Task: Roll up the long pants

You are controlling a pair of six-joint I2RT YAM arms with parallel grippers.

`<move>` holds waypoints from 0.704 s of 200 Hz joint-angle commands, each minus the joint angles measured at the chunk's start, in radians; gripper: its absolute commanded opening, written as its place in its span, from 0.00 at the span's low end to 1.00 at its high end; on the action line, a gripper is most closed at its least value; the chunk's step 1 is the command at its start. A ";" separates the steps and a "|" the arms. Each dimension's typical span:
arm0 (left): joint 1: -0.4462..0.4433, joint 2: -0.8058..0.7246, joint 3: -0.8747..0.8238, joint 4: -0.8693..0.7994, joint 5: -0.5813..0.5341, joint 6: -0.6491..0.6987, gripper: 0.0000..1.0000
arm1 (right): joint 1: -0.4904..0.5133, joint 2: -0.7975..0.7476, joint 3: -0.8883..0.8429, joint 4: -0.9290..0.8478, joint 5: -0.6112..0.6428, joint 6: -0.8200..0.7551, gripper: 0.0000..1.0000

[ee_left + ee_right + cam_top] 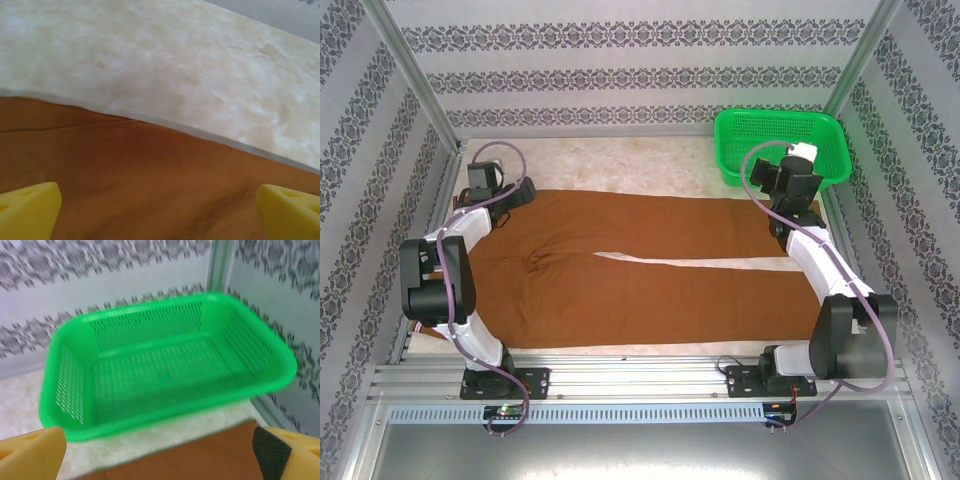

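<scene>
long pants (650, 270): spread flat across table (620, 165), ready for rolling | left gripper (160, 212): spread above waist's far edge | right gripper (157, 457): spread above far cuff, beside green basket (65, 375)

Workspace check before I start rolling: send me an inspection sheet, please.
Surface: pale marbled table.
Job's things: pants spread flat, waist left, legs right, slightly parted.
Clutter: green basket, far right corner, empty.
Grippers: left gripper open over the pants' far edge; right gripper open, facing the basket.
Cables: purple cables looped along both arms.
Surroundings: patterned walls, metal frame.
</scene>
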 commanded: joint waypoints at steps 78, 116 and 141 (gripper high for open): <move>0.173 0.346 0.513 -0.409 -0.168 -0.120 1.00 | -0.026 0.111 0.065 -0.278 0.006 0.145 0.98; 0.182 0.406 0.572 -0.504 -0.330 -0.158 1.00 | -0.026 0.114 0.044 -0.275 0.006 0.148 0.98; 0.203 0.497 0.679 -0.587 -0.260 -0.134 1.00 | -0.026 0.126 0.047 -0.276 0.010 0.151 0.98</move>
